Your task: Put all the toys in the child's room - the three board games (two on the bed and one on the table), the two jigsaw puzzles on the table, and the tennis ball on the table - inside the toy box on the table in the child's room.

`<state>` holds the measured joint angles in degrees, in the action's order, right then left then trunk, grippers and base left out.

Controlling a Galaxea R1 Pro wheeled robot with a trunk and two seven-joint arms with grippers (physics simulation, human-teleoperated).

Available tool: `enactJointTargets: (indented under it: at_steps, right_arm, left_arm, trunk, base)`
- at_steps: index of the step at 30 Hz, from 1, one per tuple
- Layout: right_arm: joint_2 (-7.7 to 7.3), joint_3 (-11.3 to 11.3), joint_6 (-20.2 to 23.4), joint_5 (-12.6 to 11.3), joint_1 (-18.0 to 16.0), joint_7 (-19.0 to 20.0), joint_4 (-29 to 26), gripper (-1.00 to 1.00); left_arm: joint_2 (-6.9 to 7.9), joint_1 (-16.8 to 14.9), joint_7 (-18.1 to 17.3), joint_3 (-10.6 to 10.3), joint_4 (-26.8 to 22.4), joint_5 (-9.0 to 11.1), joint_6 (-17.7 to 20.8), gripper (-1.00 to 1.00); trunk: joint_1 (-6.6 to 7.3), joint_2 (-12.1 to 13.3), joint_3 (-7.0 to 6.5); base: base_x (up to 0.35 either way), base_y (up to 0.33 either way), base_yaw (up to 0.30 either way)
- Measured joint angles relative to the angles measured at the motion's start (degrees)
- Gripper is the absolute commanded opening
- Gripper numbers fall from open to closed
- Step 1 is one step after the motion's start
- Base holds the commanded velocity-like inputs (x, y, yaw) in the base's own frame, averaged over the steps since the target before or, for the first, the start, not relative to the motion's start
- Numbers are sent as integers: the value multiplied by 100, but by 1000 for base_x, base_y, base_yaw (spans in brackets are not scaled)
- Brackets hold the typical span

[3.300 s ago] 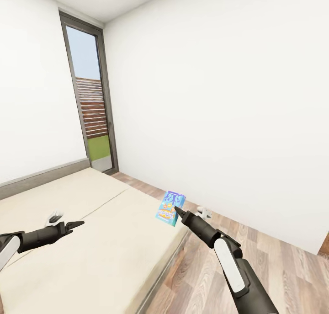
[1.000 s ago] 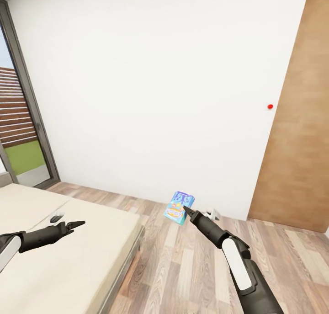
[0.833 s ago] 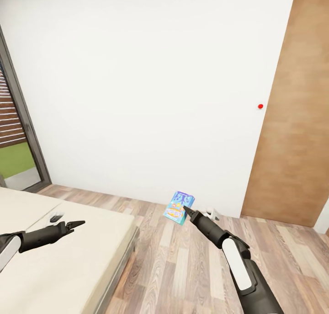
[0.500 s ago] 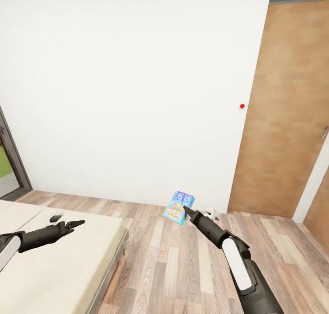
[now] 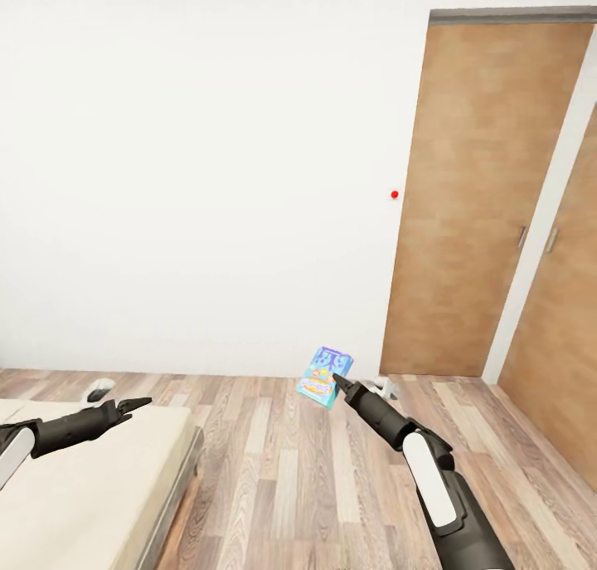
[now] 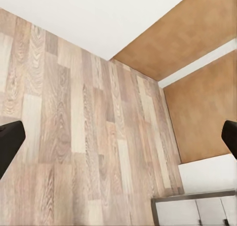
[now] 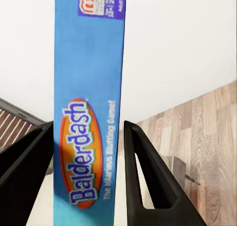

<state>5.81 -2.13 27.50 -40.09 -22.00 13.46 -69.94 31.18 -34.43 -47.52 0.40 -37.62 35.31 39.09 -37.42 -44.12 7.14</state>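
A small blue board game (image 5: pixel 326 375), a box reading Balderdash (image 7: pixel 89 112), hangs upright over the wooden floor with my right gripper (image 5: pixel 336 381) shut on its right side edge. In the right wrist view the box stands between the two black fingers (image 7: pixel 148 181). My left gripper (image 5: pixel 137 404) reaches out above the corner of the bed (image 5: pixel 75 479). It is open and holds nothing, and its fingertips (image 6: pixel 10 142) sit far apart. The toy box, the table, the jigsaw puzzles and the tennis ball are out of view.
A white wall with a small red dot (image 5: pixel 394 194) faces me. Two brown wooden doors (image 5: pixel 473 205) stand at the right. Wood-plank floor (image 5: pixel 290 487) runs between the bed and the doors. A white-fronted unit with a dark top edge (image 6: pixel 197 211) appears in the left wrist view.
The whole view has swung to the right: the window has left the picture, the bed has slid towards the left edge, and the brown doors have come in. Both arms keep their pose.
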Motion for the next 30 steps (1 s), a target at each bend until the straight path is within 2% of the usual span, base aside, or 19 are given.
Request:
enactJointTargets:
  at_steps: [30]
  right_arm:
    - [-2, 1, -3, 6, 7, 7, 0, -100]
  left_arm:
    - [0, 0, -30, 0, 1, 4, -1, 100]
  trunk:
    - [660, 1206, -541]
  base:
    - [0, 0, -281]
